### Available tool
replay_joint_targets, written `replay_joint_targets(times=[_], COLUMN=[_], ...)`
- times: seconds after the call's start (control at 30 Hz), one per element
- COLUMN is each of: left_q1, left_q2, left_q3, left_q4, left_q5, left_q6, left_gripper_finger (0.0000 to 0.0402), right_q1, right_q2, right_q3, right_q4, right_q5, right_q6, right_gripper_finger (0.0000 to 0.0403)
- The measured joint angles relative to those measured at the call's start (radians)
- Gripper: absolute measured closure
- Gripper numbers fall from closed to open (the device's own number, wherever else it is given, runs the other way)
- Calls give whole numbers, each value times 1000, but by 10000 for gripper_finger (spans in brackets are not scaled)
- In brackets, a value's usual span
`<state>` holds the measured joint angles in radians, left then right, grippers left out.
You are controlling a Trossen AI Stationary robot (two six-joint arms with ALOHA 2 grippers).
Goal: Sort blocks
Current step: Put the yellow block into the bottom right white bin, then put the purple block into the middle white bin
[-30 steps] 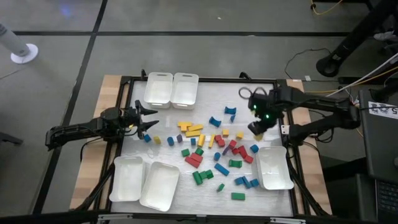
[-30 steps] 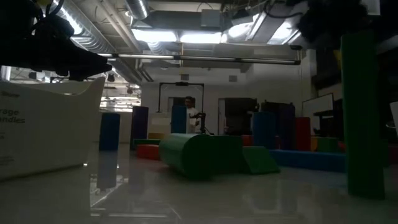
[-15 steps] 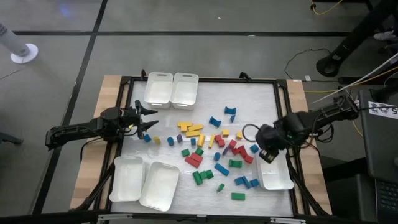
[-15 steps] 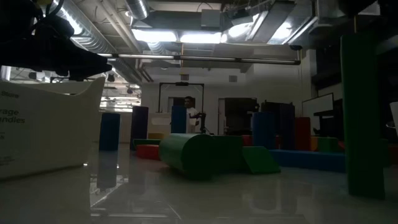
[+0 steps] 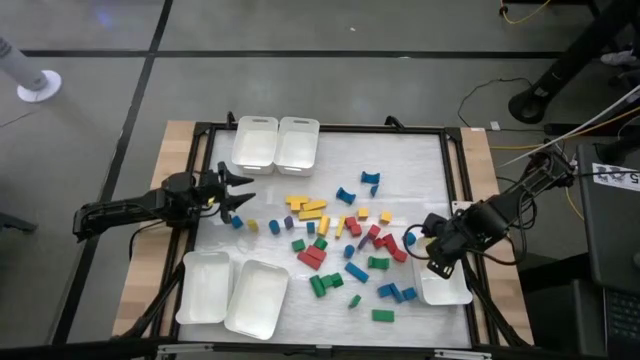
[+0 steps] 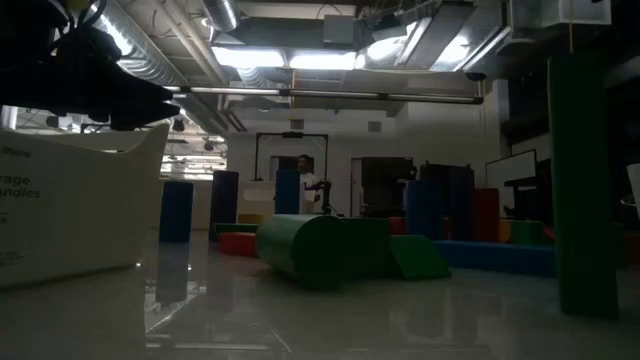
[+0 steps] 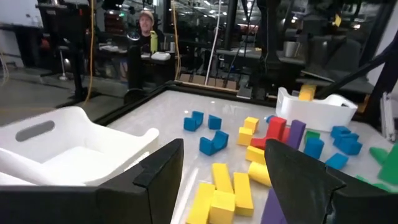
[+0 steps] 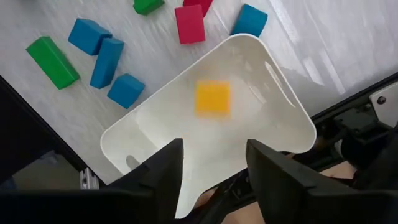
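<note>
Yellow cube [image 8: 212,98] is falling into the white tray [image 8: 280,134] just beneath the right hand [image 5: 437,262], fingers apart and empty, while the left hand [image 5: 236,190] waits open beside the scattered blocks [image 5: 350,245].

Two dark jointed arms, black wedge-shaped fingers [image 8: 163,177], loose black cables
</note>
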<state>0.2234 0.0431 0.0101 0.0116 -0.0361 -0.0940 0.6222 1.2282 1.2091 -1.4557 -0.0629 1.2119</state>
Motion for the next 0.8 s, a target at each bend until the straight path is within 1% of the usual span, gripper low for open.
replay_joint_targets(times=[0.1, 0.27, 0.47, 0.53, 0.63, 0.8], left_q1=[0, 0, -15, -33, -66, -124], left_q2=[0, 0, 8, 23, 82, 267], left_q3=[0, -1, 15, 41, 79, 160], left_q4=[0, 9, 154, 167, 158, 161], left_q5=[0, -1, -2, -2, -1, -2], left_q6=[-54, -96, -116, -112, -109, -109], left_gripper_finger=[188, 188, 188, 188, 188, 188], right_q1=[0, 0, -1, -1, -1, -1], right_q2=[0, 0, 0, 0, 0, 0], right_q3=[0, 0, 0, 0, 0, 0], right_q4=[1, 1, 3, 4, 4, 4], right_q5=[1, 4, 55, 77, 124, 213], right_q6=[23, 19, 14, 13, 11, 11], right_gripper_finger=[211, 187, 179, 181, 182, 182])
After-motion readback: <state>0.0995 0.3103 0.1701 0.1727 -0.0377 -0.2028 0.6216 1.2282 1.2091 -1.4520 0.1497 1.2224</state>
